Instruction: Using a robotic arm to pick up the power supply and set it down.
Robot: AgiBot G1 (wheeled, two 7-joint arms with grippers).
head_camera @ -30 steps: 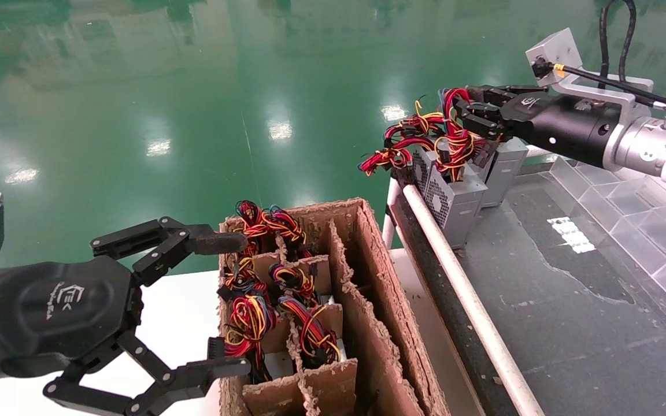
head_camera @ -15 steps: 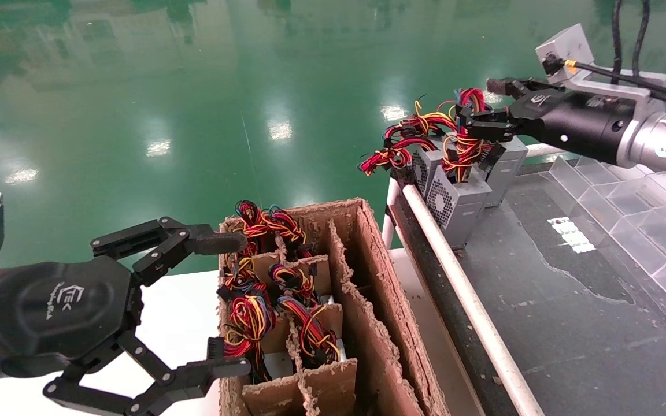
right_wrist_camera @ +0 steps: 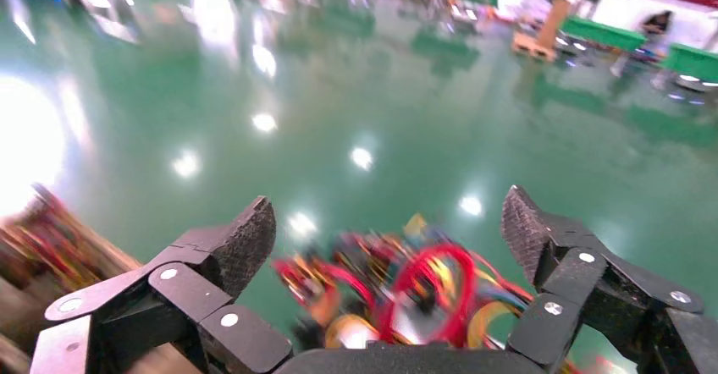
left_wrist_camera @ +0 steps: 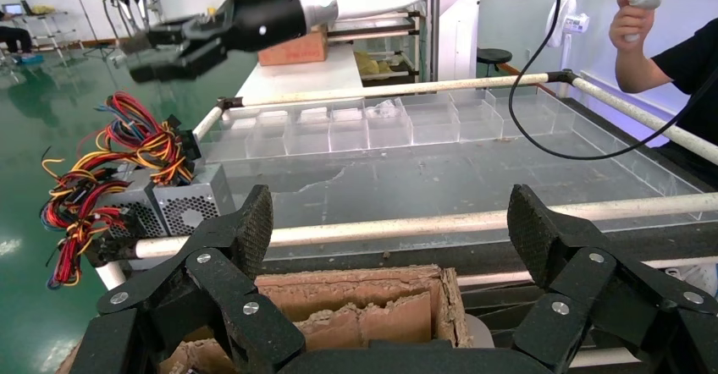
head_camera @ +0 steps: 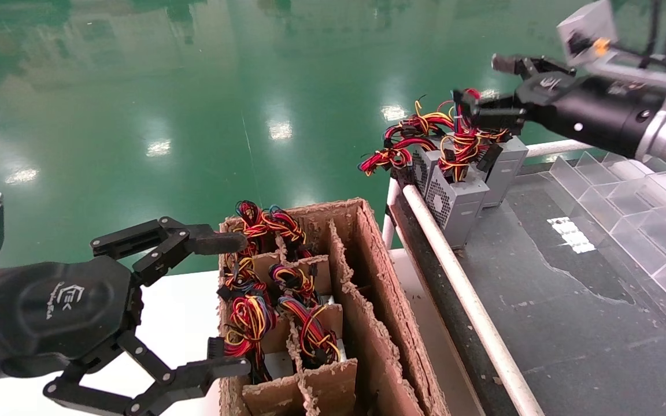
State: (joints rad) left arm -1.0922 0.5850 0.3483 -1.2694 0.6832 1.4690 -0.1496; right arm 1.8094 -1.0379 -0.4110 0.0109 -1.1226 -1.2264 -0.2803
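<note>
The power supply (head_camera: 457,199), a small grey vented box, stands upright at the far left corner of the dark table (head_camera: 570,306), with its red, yellow and blue wires (head_camera: 448,138) bunched on top. My right gripper (head_camera: 480,81) hovers open just above and to the right of those wires, holding nothing. In the right wrist view the open gripper (right_wrist_camera: 388,226) frames the blurred wires (right_wrist_camera: 415,294) below it. My left gripper (head_camera: 235,305) rests open at the lower left, beside the cardboard box. The left wrist view shows the power supply (left_wrist_camera: 182,205) on the table beyond the left gripper (left_wrist_camera: 394,234).
A divided cardboard box (head_camera: 376,323) holds several wire bundles (head_camera: 252,312). A second grey unit (head_camera: 503,167) stands behind the power supply. A white rail (head_camera: 460,289) edges the table, with clear plastic trays (head_camera: 645,214) to the right. A person (left_wrist_camera: 669,61) stands beyond the table.
My right gripper has let go of the wires, opened, and risen up and to the right. The power supply stays on the table. The left arm has not moved.
</note>
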